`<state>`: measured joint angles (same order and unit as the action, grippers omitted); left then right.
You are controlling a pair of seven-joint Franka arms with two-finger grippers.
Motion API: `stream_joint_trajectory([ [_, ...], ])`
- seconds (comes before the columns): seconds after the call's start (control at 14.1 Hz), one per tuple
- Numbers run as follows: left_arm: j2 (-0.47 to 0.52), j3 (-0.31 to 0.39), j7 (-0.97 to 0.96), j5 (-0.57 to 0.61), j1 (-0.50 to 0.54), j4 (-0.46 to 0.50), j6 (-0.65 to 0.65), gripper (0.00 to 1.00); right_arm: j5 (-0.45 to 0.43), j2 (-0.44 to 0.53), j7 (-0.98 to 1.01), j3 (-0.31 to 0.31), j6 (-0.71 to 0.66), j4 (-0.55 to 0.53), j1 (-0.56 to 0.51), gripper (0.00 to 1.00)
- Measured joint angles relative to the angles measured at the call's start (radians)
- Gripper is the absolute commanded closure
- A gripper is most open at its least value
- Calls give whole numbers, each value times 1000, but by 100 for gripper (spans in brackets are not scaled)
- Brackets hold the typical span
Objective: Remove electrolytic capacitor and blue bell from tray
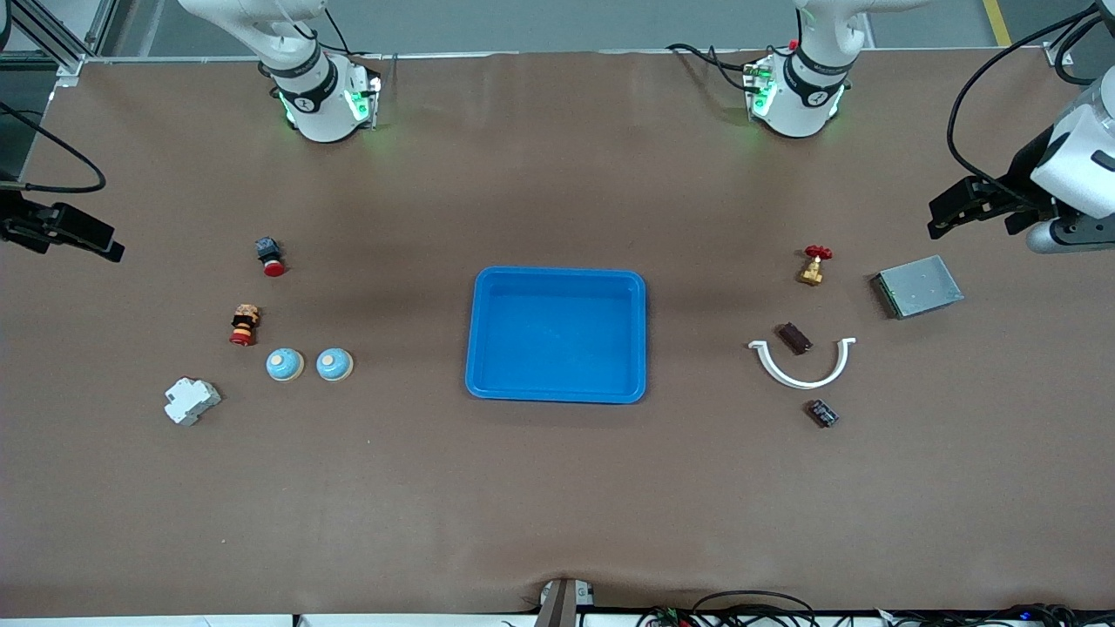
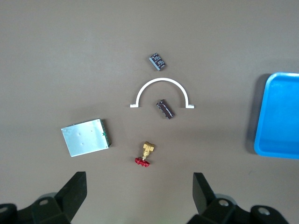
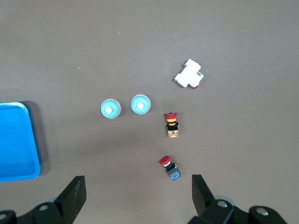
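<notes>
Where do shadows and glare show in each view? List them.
Front view: soft, even lighting, a faint shadow beside the tray, green lights glowing at both arm bases. Left wrist view: mild sheen on the metal plate. Right wrist view: the tray's shadow edges its rim; no glare.

Open right claw (image 3: 135, 193) hangs over the worktop (image 3: 224, 37); below lie two blue bells (image 3: 110, 109) side by side, a breaker (image 3: 188, 74), two red-capped toy figures, the tray's (image 3: 16, 140) corner.

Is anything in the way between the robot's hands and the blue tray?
Nothing tall. The tray sits bare mid-table. Two blue bells lie between it and the open right hand, and a white arch lies between it and the open left hand. All lie low, and both hands hang above them.
</notes>
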<state>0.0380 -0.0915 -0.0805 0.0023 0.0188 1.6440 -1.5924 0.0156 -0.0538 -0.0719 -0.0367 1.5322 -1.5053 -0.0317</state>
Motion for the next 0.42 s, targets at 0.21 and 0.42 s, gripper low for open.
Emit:
stream_joint_trajectory([
  [0.21,0,1,23,0,1,1,3,0,0,0,0,0,0,0,0,0],
  [0.42,0,0,25,10,1,1,4,0,0,0,0,0,0,0,0,0],
])
